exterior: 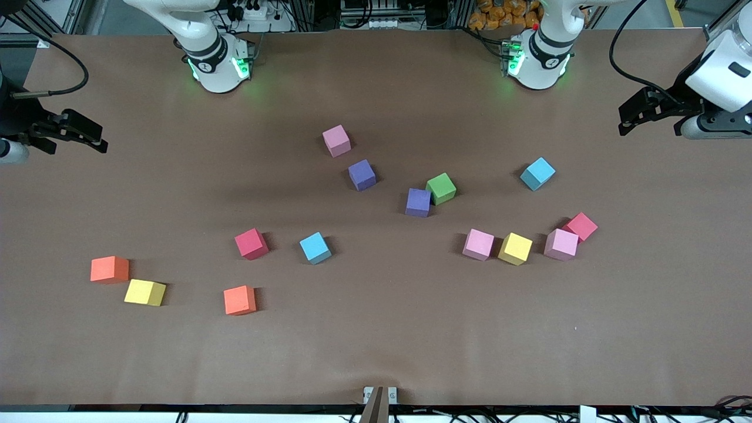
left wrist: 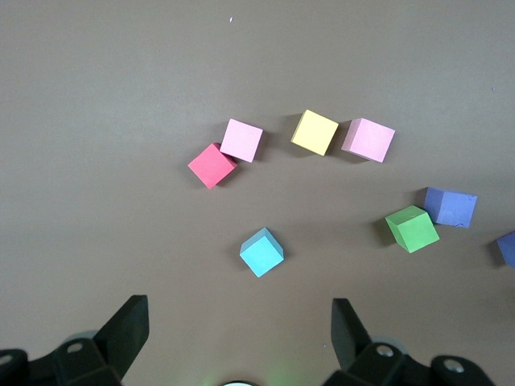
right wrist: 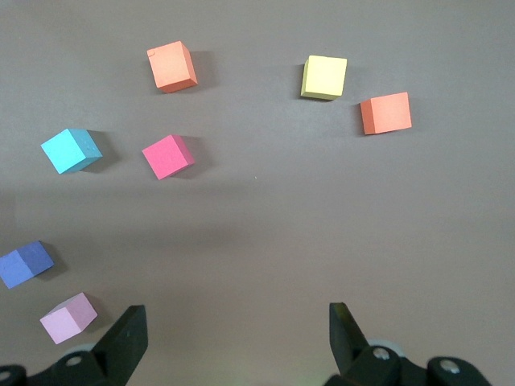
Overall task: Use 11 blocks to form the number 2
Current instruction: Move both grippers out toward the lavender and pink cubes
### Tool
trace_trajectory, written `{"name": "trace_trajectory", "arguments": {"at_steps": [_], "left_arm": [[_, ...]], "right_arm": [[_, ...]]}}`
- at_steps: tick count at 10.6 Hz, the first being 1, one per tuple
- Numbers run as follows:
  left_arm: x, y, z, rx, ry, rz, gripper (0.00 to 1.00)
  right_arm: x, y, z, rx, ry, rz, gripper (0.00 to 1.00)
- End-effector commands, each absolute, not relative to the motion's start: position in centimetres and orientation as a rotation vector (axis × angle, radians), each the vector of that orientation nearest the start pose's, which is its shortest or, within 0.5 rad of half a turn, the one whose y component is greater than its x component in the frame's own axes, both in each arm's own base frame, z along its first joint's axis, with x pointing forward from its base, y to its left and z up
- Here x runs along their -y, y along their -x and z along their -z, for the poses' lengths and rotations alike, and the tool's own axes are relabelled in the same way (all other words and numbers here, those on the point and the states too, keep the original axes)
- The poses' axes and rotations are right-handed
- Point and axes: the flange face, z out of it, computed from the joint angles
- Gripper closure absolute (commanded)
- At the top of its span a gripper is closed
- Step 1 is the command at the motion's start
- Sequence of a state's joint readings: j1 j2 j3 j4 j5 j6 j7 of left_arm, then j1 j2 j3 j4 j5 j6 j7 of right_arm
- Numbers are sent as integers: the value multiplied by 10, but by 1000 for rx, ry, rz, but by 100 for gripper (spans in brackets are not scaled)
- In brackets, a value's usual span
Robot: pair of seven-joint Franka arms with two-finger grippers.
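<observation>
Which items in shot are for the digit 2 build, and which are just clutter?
Job:
14 loose cubes, 11 needed: pink cubes, purple cubes, yellow cubes, orange cubes, light blue cubes, red cubes, green cube.
left gripper, right gripper: open, waiting at their table ends.

Lying about:
metal bracket at the table edge nearest the front camera.

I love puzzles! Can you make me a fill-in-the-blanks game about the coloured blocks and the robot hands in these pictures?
1. The green block touches a block coloured ____.
2. The yellow block toward the left arm's end sits between two blocks coloured ____.
3. The left gripper and the right gripper both have their fingers ____.
4. The number of orange blocks on the table is ____.

Missing words: purple; pink; open; two
</observation>
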State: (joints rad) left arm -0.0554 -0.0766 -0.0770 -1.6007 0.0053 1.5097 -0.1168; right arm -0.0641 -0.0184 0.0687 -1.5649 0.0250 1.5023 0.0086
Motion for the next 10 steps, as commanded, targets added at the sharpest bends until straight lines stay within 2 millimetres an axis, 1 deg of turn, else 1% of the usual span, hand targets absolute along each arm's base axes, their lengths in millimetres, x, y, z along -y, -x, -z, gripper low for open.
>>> {"name": "trace_trajectory", "arguments": {"at_steps": [1, 5, 6, 7, 8, 9, 10], "left_arm": [[70, -514, -651, -54, 3152, 3, 0], [72, -515, -648, -107, 3170, -12, 0], [75, -515, -646, -109, 3170, -22, 0], [87, -515, -641, -133, 3169, -40, 0], [106, -513, -637, -172, 3165, -58, 0], [128, -514, -625, -196, 3168, -98, 0], [154, -512, -616, -182, 3225, -151, 0]], "right_arm": [[-6, -542, -630, -5, 3110, -67, 0], [-6, -542, -629, -5, 3112, -67, 0], [-6, -542, -629, -3, 3114, -65, 0], [-5, -543, -626, -4, 3119, -70, 0], [-7, -544, -626, -1, 3119, -67, 0], [-5, -544, -625, -6, 3121, -72, 0], [-1, -545, -623, -16, 3120, -79, 0]]}}
